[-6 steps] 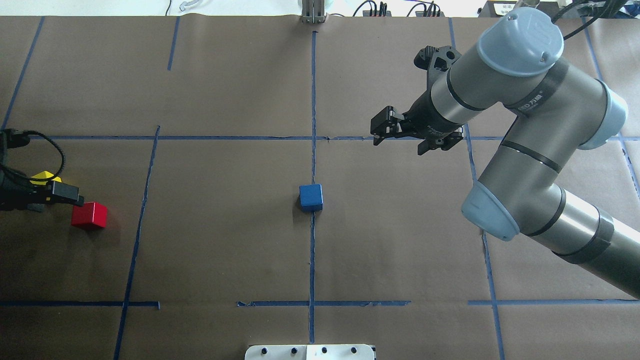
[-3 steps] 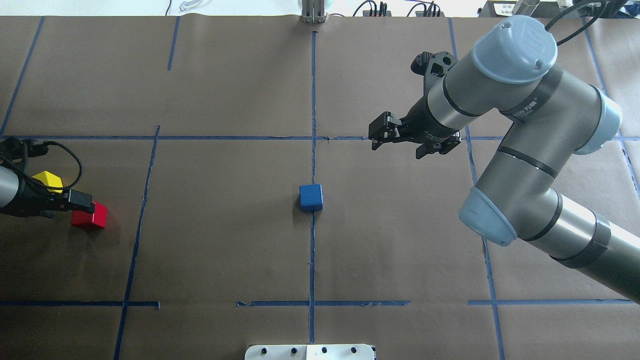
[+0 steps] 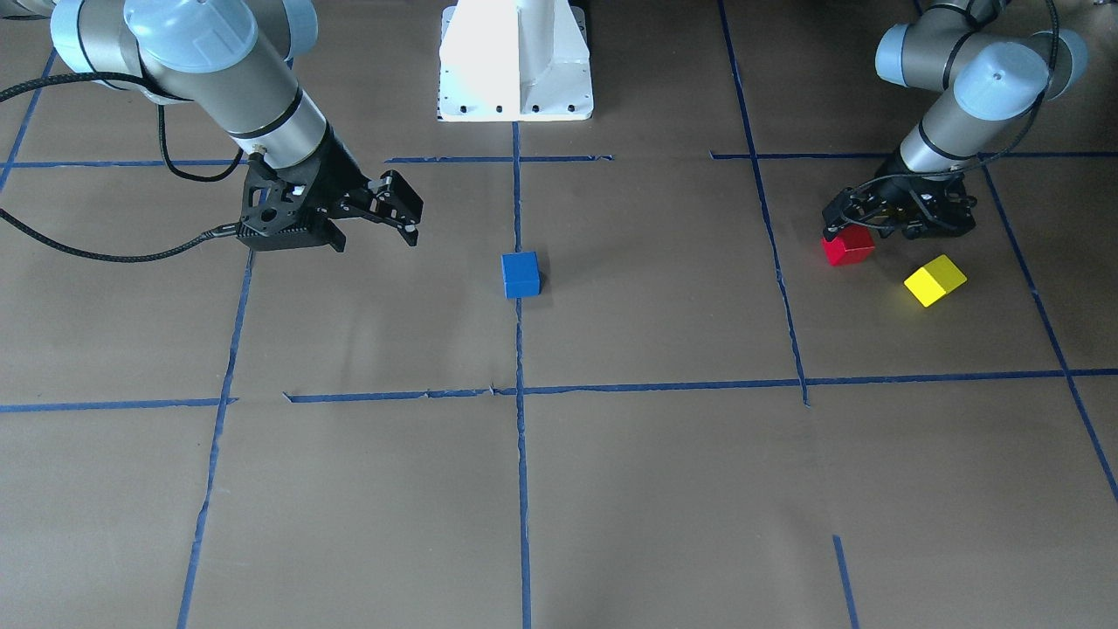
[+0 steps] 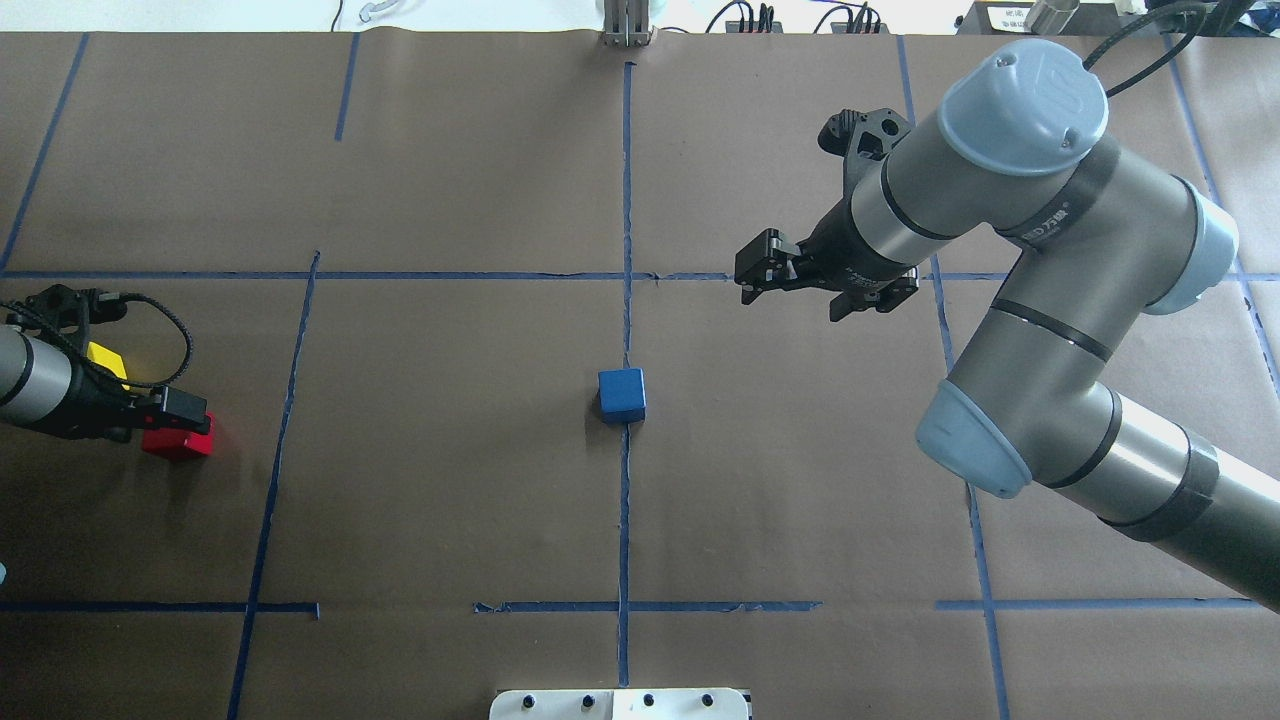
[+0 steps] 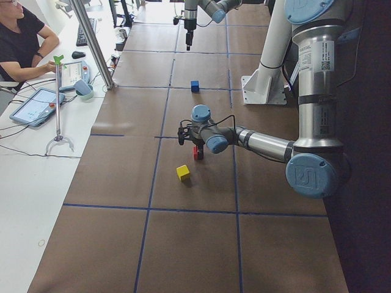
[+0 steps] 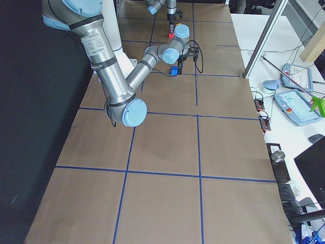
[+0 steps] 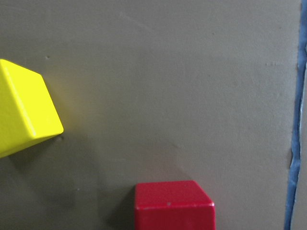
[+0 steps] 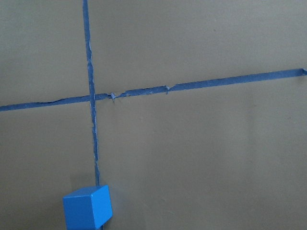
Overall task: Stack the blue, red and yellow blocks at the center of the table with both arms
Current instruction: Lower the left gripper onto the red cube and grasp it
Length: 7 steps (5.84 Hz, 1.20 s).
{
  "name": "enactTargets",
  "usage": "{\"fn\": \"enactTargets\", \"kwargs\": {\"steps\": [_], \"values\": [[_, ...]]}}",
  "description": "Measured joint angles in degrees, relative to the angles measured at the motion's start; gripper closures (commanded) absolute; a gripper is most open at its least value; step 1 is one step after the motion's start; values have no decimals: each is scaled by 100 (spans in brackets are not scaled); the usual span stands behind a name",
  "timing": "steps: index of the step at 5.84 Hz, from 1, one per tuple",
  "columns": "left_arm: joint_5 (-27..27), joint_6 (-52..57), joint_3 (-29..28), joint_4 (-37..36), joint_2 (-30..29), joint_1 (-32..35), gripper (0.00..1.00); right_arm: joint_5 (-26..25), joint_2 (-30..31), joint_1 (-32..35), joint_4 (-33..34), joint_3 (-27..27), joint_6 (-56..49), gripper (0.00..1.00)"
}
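Blue block [image 4: 622, 394]: cube, flat at table [image 4: 450, 450] centre. Red block [image 3: 847, 247]: cube, flat, far left. Yellow block [image 3: 935, 280]: cube, turned askew, near red, not touching.

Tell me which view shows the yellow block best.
Exterior front-facing: the yellow block lies whole and unhidden. The left wrist view shows it large but cut by the edge. Overhead, the left arm covers part of it. Exterior left shows it small. The other two views do not show it.
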<state>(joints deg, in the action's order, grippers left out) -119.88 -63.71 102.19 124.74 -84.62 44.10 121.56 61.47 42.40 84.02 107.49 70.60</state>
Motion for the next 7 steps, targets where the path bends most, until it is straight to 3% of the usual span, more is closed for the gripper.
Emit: {"fn": "enactTargets", "kwargs": {"steps": [3,4,5,7], "values": [[7,6,-173,-7,-114,-40,18,-121,20,-102,-3,-6,9,0],[11,19,-224,-4,-147,-47,65,-154,22,-119,-7,-2,11,0],[15,24,-241,-3,-174,-49,100,-167,23,-123,-8,0,8,0],[15,13,-123,-12,-353,-51,100,-173,26,-118,-9,25,7,0]]}}
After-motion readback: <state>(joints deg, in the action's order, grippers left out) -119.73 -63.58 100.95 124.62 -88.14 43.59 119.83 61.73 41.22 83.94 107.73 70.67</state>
